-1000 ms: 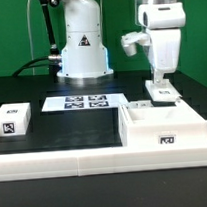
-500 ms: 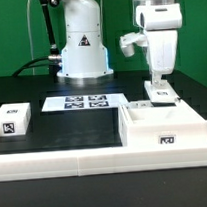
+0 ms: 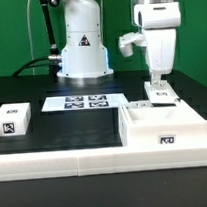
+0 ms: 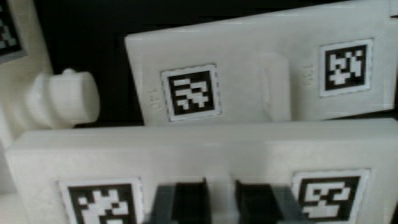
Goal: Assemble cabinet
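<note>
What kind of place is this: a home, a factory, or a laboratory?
Most likely a robotics laboratory bench. A robot arm stands on a black table, a marker board lies in front of it, and the cabinet bears square black-and-white tags.

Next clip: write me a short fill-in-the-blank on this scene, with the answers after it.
1. The marker board carries ___ tags.
2. The gripper hangs on the exterior view's ___ side, behind the cabinet.
3. The block sits alone on the exterior view's ___ side.
4. The cabinet is white, while the table is ___.

Missing words: four; right; left; black
</note>
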You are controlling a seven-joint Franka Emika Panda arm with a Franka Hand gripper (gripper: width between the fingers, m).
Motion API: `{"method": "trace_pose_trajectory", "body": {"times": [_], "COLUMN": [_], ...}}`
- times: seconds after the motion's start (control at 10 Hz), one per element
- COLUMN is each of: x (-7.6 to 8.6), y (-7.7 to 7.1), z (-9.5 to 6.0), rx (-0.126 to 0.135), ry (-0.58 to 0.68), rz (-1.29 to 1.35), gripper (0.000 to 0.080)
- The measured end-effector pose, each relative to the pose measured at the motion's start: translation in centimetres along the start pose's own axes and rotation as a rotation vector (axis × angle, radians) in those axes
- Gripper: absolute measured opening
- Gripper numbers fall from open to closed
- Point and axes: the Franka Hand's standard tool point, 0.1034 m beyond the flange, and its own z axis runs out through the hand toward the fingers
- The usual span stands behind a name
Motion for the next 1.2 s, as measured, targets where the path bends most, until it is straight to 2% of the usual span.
{"method": "trace_pose_trajectory", "body": {"times": [1.2], "x": [-0.23], "y": [0.98], "z": [0.04], "rx": [-0.003], "ry": [0.006], "rz": [0.014], "gripper": [0.0069]}}
